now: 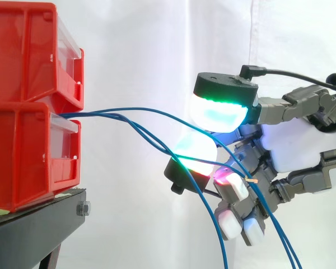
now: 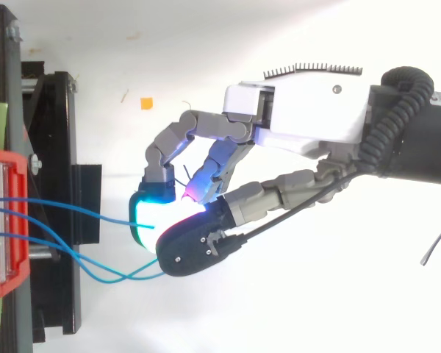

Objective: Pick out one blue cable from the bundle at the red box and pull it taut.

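Two red bins (image 1: 22, 151) are stacked on the black stand (image 1: 39, 218) at the left. Several thin blue cables (image 1: 140, 112) leave the lower bin's front, arc rightwards and hang down past the view's bottom edge. My hand (image 1: 302, 148) reaches in from the right with its fingers curled. One glowing green-cyan pad (image 1: 218, 112) sits above the cables and another (image 1: 195, 148) below, closing on one blue cable between them. In the top view that blue cable (image 2: 95, 215) runs from the red bin (image 2: 0, 220) straight into the cyan pad (image 2: 151, 213); two others sag beneath the hand (image 2: 316, 125).
A white curtain backs the scene. The black stand (image 2: 59, 147) juts out beside the bins. A small orange scrap (image 2: 145, 103) lies on the white surface, and a thin loose wire (image 2: 437, 246) lies at the right edge.
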